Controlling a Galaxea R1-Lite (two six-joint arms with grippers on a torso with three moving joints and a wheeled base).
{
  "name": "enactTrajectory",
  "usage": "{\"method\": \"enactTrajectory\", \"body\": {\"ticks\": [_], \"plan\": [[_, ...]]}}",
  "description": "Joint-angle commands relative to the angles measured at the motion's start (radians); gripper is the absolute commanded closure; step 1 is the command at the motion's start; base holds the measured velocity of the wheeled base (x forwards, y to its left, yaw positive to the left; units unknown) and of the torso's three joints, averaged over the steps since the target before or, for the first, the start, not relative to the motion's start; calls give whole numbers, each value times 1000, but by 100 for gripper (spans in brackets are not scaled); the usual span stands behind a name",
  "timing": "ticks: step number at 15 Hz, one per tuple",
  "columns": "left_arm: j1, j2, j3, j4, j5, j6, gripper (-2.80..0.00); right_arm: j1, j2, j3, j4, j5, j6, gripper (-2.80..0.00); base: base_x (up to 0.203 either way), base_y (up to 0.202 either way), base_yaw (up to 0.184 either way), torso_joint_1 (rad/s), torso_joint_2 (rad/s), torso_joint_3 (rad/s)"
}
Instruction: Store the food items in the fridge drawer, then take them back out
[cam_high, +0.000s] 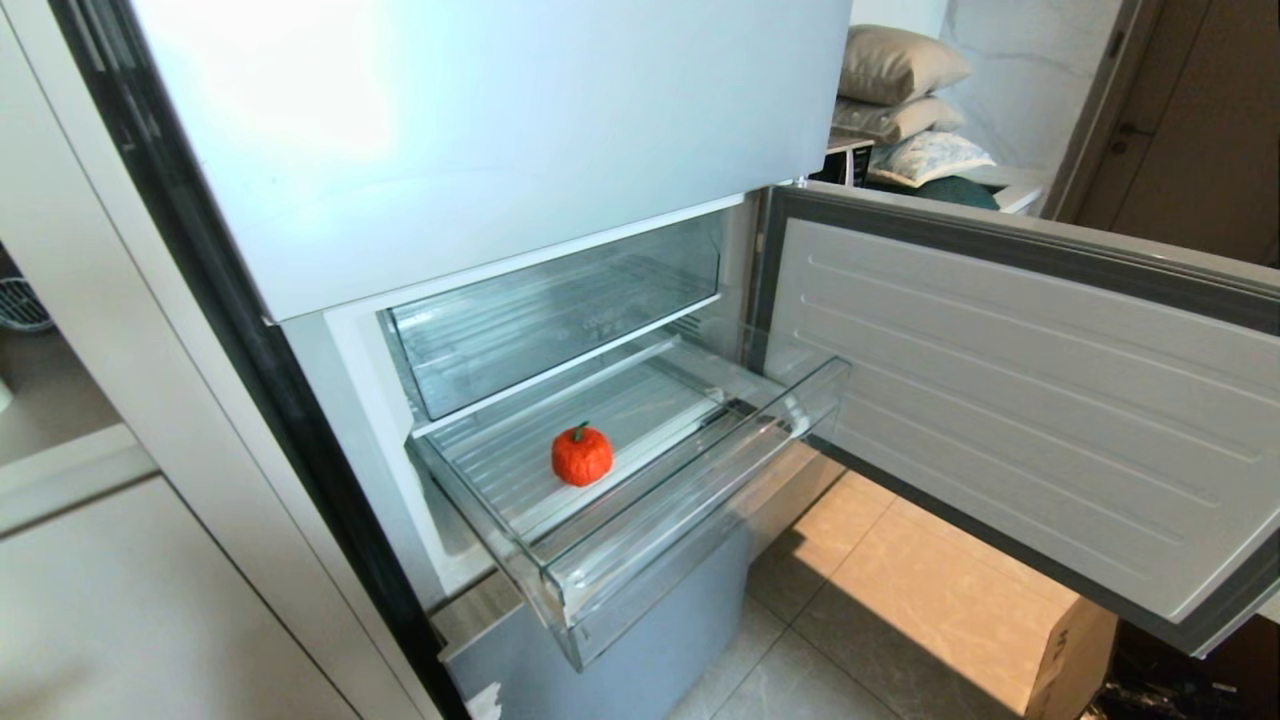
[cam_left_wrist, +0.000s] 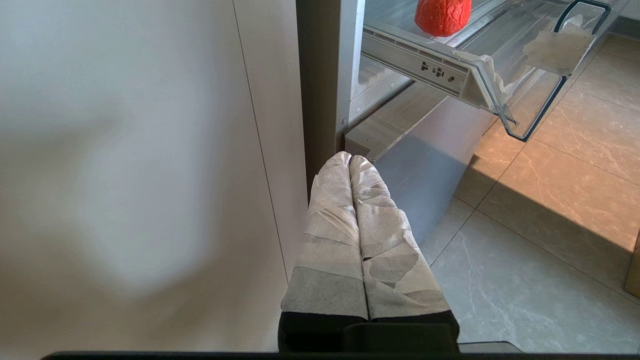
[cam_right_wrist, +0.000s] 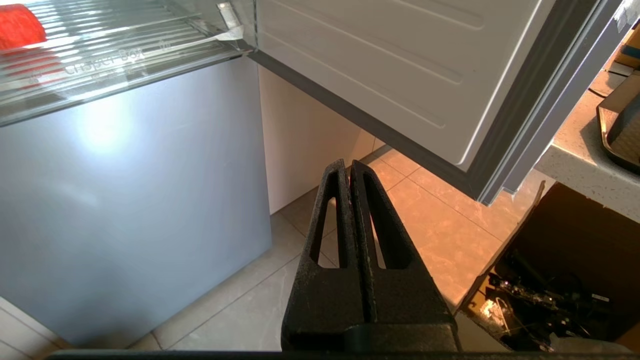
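Both grippers, left gripper (cam_left_wrist: 350, 159) and right gripper (cam_right_wrist: 346, 164), hang shut and empty well above the floor, while one round red fuzzy fruit (cam_high: 581, 455) sits stored in the clear pulled-out fridge drawer (cam_high: 690, 500), waiting to come out.

Left tool (cam_left_wrist: 350, 159), right tool (cam_right_wrist: 347, 164) closed (empty).
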Motion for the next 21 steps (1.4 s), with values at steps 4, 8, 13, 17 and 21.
{"method": "enactTrajectory", "body": {"ticks": [4, 8, 13, 17, 21], "plan": [[-1, 0, 0, 1, 0, -1, 0, -10, 176, -166, 4, -48, 141, 0, 0, 0, 0, 0, 0, 0], [0, 0, 0, 1, 0, 0, 0, -348, 451, -260, -21, -56, 217, 0, 0, 0, 0, 0, 0, 0], [-1, 0, 0, 1, 0, 0, 0, -902, 745, -303, -182, 237, 238, -280, 0, 0, 0, 0, 0, 0], [0, 0, 0, 1, 0, -1, 0, -1062, 965, -320, -357, 344, 252, -280, 0, 0, 0, 0, 0, 0], [0, 0, 0, 1, 0, 0, 0, -1117, 1168, -317, -563, 355, 286, -280, 0, 0, 0, 0, 0, 0]]}}
